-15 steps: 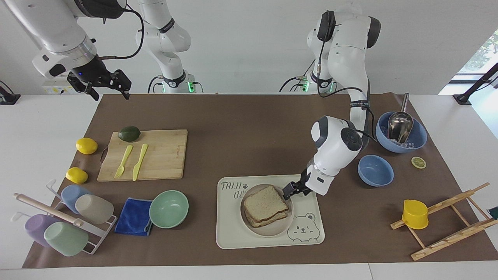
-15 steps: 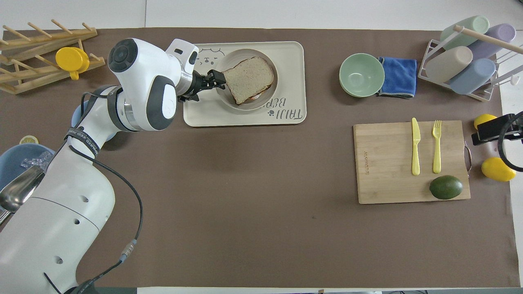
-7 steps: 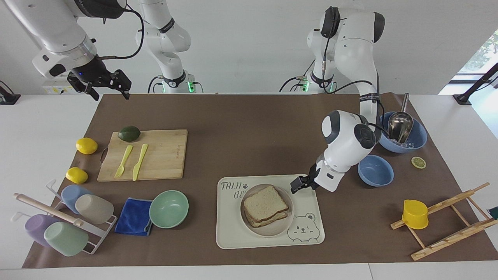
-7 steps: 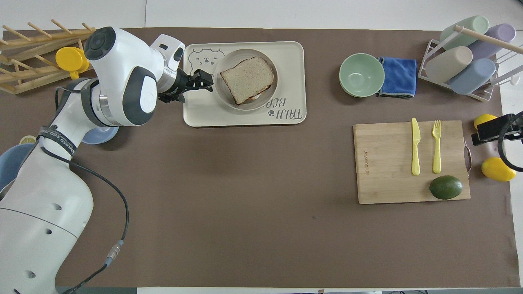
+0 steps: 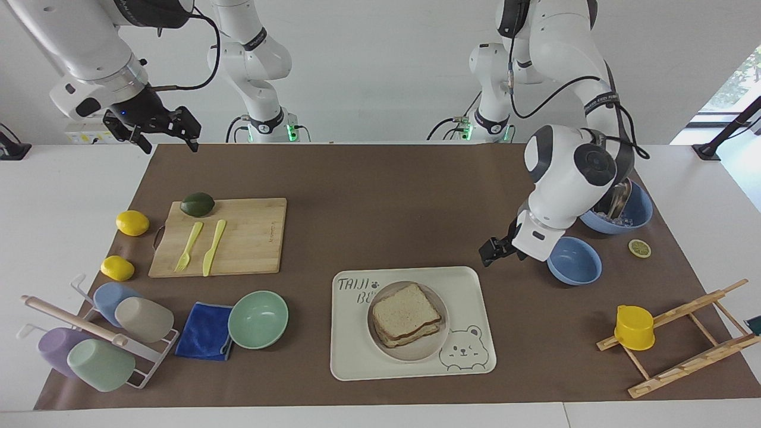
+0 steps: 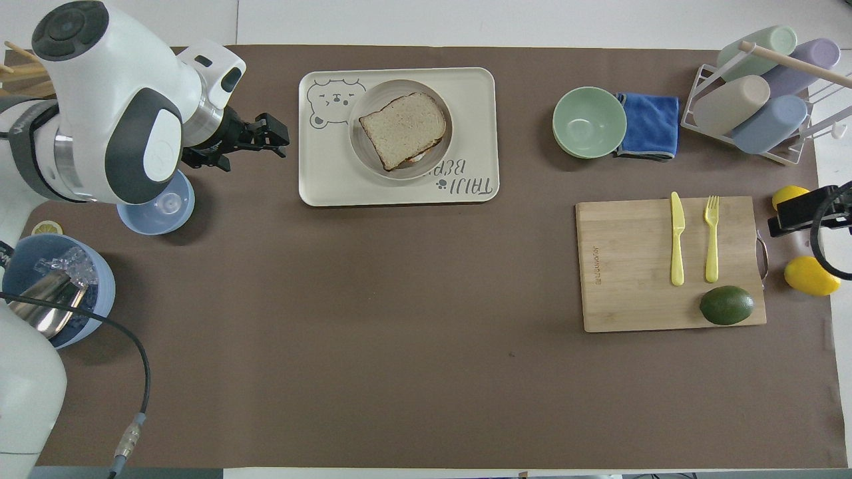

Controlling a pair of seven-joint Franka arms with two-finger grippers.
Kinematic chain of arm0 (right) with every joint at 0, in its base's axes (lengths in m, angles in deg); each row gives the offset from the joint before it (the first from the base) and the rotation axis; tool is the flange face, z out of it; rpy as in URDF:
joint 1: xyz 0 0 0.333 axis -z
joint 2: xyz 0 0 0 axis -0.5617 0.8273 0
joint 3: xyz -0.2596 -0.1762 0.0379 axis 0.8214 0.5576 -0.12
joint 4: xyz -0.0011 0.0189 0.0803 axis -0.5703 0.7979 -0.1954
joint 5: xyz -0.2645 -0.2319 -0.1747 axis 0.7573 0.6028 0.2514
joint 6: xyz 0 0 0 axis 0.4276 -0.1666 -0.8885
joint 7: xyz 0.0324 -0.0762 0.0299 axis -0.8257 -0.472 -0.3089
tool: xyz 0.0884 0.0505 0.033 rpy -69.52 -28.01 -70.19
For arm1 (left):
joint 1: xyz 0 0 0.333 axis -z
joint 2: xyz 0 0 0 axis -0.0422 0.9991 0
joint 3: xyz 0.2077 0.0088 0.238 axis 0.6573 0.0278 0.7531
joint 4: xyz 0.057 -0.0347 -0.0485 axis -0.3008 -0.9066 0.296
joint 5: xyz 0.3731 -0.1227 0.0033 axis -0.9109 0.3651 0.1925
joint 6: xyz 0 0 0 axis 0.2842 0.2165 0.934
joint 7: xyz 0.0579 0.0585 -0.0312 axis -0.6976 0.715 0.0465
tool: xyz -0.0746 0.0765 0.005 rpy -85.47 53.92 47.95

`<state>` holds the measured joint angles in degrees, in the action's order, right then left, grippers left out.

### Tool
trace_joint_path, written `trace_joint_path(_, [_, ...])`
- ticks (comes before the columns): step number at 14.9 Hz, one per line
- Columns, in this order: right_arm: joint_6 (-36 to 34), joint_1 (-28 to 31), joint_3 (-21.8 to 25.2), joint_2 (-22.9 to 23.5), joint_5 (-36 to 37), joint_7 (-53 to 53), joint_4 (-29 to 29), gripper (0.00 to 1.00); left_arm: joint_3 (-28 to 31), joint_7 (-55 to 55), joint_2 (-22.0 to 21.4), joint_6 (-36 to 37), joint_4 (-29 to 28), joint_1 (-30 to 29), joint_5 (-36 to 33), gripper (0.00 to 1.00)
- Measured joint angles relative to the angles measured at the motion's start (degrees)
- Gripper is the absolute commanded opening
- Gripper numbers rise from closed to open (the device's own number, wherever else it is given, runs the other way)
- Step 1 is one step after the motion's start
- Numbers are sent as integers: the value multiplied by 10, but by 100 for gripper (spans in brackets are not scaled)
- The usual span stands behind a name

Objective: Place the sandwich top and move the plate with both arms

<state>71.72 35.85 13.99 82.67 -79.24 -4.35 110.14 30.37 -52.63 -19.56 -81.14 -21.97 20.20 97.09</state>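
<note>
The sandwich top (image 5: 406, 310) lies flat on the stacked sandwich on the round plate (image 5: 416, 354), which sits on the bear-printed tray (image 5: 357, 356). It also shows in the overhead view (image 6: 403, 125), on the plate (image 6: 366, 159) on the tray (image 6: 479, 86). My left gripper (image 5: 492, 249) is open and empty, raised over the brown mat between the tray and the small blue bowl; it shows in the overhead view (image 6: 274, 135) too. My right gripper (image 5: 169, 141) is open and waits high over the mat's corner at the right arm's end.
A small blue bowl (image 5: 574, 261) and a large blue bowl with ice and a metal scoop (image 5: 615, 208) lie under the left arm. A wooden rack with a yellow cup (image 5: 633, 327), a mint bowl (image 5: 257, 319), a cutting board (image 5: 238, 238) and a cup rack (image 5: 101, 333) stand around.
My left gripper has drawn back from the sandwich's edge, risen and moved off the tray toward the left arm's end. The sandwich top stays on the plate. The right arm has not moved.
</note>
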Motion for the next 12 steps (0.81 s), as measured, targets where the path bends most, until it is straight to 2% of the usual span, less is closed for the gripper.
trace_joint_path(3, [0, 0, 0, 0, 0, 0, 0, 100, 2, 17, -43, 55, 0, -12, -28, 100])
trace_joint_path(9, [0, 0, 0, 0, 0, 0, 0, 100, 4, 94, -133, 161, -8, -42, -34, 100])
trace_joint_path(12, [0, -1, -1, 0, 0, 0, 0, 100, 2, 108, -210, 196, -64, -45, -35, 100])
